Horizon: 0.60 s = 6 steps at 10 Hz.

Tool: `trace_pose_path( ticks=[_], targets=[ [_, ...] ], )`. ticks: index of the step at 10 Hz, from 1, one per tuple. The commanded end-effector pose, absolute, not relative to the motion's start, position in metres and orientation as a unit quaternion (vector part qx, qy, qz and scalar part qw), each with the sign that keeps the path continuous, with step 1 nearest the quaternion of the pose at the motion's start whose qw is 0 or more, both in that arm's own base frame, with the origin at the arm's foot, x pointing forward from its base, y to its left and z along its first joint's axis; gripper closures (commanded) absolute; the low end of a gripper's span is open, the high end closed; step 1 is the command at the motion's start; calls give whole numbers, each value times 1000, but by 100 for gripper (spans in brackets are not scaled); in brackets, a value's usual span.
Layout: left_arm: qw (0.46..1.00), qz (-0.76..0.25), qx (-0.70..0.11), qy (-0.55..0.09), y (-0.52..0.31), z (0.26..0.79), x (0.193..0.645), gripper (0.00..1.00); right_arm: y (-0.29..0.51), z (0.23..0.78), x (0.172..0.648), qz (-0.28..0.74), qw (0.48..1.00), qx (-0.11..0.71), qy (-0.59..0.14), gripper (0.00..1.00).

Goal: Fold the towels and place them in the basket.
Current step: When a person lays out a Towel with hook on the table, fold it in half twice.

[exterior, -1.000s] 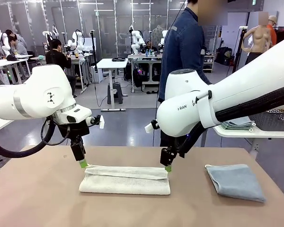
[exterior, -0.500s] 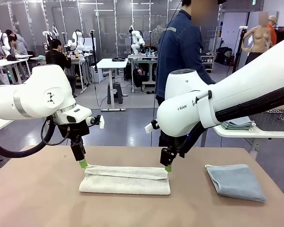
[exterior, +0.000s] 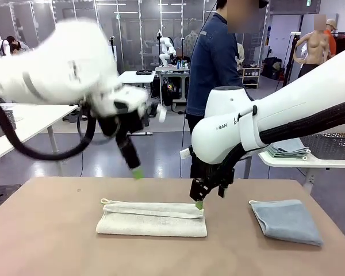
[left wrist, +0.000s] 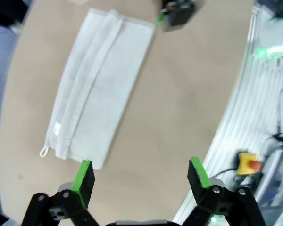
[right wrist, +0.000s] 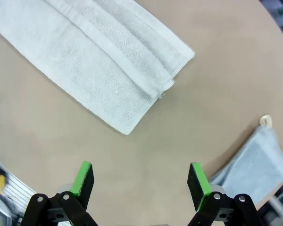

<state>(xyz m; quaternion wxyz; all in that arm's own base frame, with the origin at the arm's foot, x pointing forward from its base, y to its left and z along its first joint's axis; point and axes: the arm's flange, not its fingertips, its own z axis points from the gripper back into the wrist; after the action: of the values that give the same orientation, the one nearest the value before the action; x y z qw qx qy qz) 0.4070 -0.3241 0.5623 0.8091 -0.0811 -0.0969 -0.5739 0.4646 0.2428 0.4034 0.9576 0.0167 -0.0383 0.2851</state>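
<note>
Cream towel (exterior: 152,221) lies as a long folded strip in the middle of the table (exterior: 46,241); I judge a crosswise fold is due. Left gripper (left wrist: 140,168) hangs clear, jaws spread, empty. Right gripper (right wrist: 140,170), also spread, sits near its right end. Blue-grey towel (exterior: 286,221) waits folded.

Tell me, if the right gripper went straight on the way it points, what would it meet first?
Probably cloth, not the bare table: the right gripper is open, its fingers pointing down at the end of the cream-white towel. How near, I can't tell.
</note>
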Motion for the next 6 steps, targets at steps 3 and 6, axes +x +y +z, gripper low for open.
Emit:
trace_pose_path(
  ticks=[3, 6],
  targets=[
    [880, -457, -46, -123, -299, 663, 355, 0, 243, 361, 459, 104, 990, 83, -47, 0],
    [915, -378, -38, -138, -264, 703, 345, 0, 249, 344, 453, 62, 992, 100, -47, 0]
  ],
)
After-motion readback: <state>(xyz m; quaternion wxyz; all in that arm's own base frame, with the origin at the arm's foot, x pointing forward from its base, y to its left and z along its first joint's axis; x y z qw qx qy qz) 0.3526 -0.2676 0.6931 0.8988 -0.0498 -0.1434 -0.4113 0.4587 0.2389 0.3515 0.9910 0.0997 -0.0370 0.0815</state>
